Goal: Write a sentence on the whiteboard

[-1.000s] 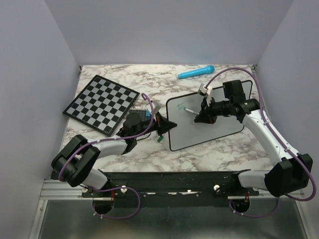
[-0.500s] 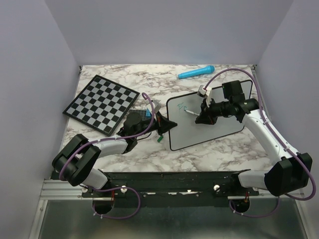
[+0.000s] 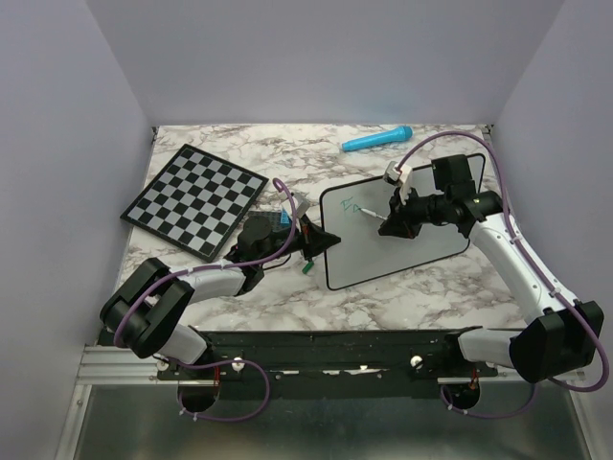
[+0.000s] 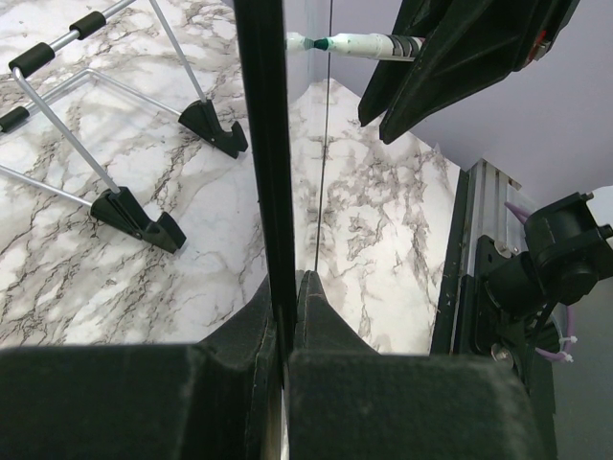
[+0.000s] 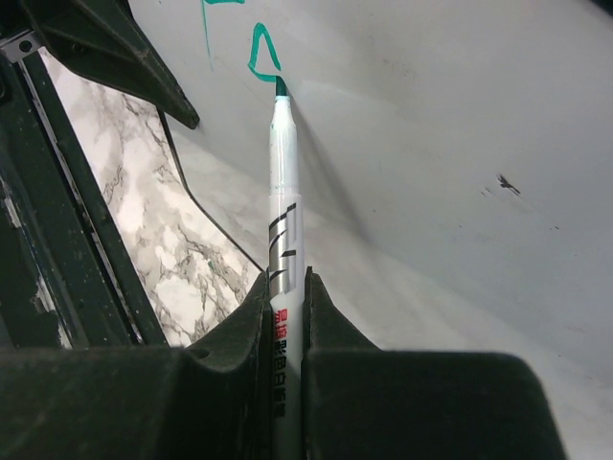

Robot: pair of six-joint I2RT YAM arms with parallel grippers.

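Observation:
The whiteboard [image 3: 421, 247] stands tilted on the marble table, right of centre. My left gripper [image 3: 321, 240] is shut on the black frame of its left edge [image 4: 261, 144], the fingertips [image 4: 316, 287] pinching it. My right gripper [image 3: 391, 222] is shut on a white marker [image 5: 283, 192] with a teal tip. That tip touches the board's upper left area [image 5: 431, 144]. The first teal strokes of the sentence [image 5: 259, 53] sit right at the tip, also visible from above as the sentence's start [image 3: 356, 205]. The left wrist view shows the marker [image 4: 359, 44] edge-on against the board.
A black-and-white chessboard [image 3: 194, 199] lies at the far left. A blue pen-like object [image 3: 376, 140] lies near the back wall. A small green piece [image 3: 305, 268] rests on the table below my left gripper. The board's wire stand with black feet [image 4: 134, 216] is behind it.
The right gripper has carried the marker tip a little to the right along the board's top line, and more teal strokes have appeared. The left gripper has kept still on the frame.

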